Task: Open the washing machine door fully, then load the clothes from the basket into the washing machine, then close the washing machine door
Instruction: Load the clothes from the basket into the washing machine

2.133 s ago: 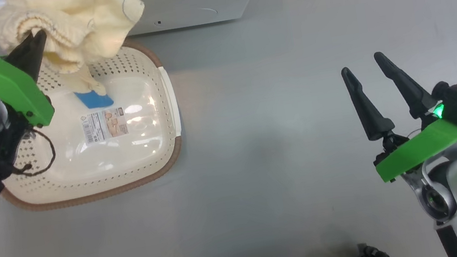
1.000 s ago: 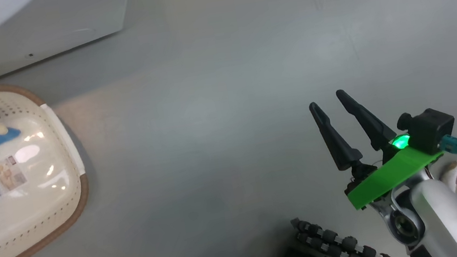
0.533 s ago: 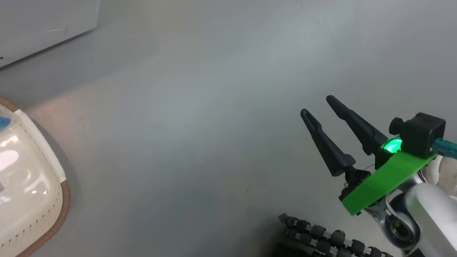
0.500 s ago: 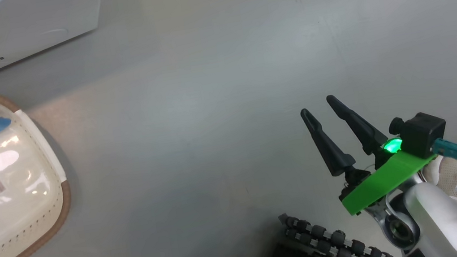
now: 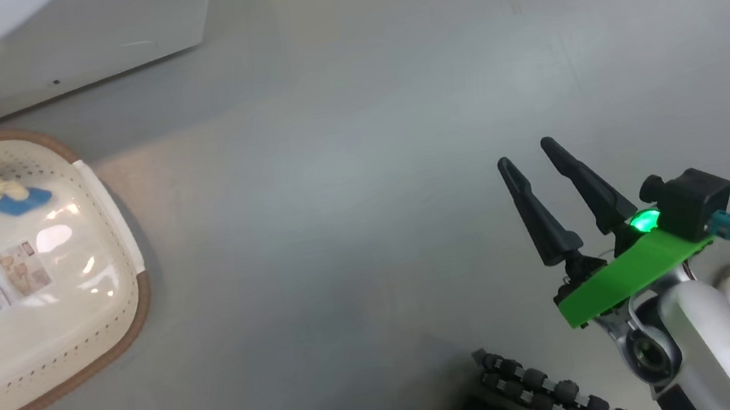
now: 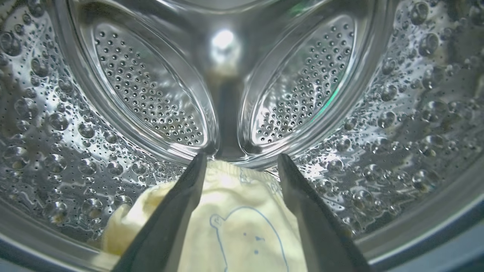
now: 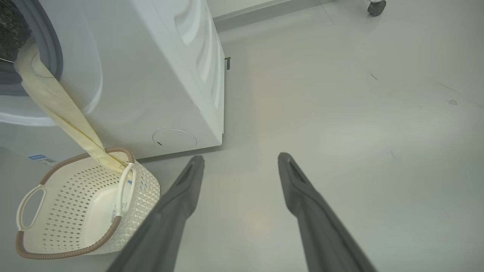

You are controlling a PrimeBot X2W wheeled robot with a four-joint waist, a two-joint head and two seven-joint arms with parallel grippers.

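While the left claw point(image 6: 241, 156) sits deep in the steel drum point(image 6: 151, 105), its two fingers stand wide apart and grip nothing. The clothes point(image 6: 234, 226), cream with a blue bear outline, lie slack beneath and between them on the drum's lower wall.

From the right arm's side: the same fabric runs out over the lip of the washing machine point(image 7: 159, 75) and hangs in a long strip down into the basket point(image 7: 75, 247). The basket stands on the floor point(image 7: 340, 113), close against the machine's front bottom edge. Blue cuff point(image 5: 19, 202) rests on the basket's floor near its far edge, above the label point(image 5: 3, 277).

Right claw point(image 5: 525, 152): wide, empty, hovering over the floor well apart from the basket.

Progress, by my reckoning:
- Opening looks done, since an arm is inside. How far the washing machine door is swung I cannot tell.
- Loading is roughly half done: one end in, the tail out.
- The basket otherwise looks bare, though part of it is cut off from sight.
- Left to do: feed the trailing strip inside, clear the lip, shut the door.
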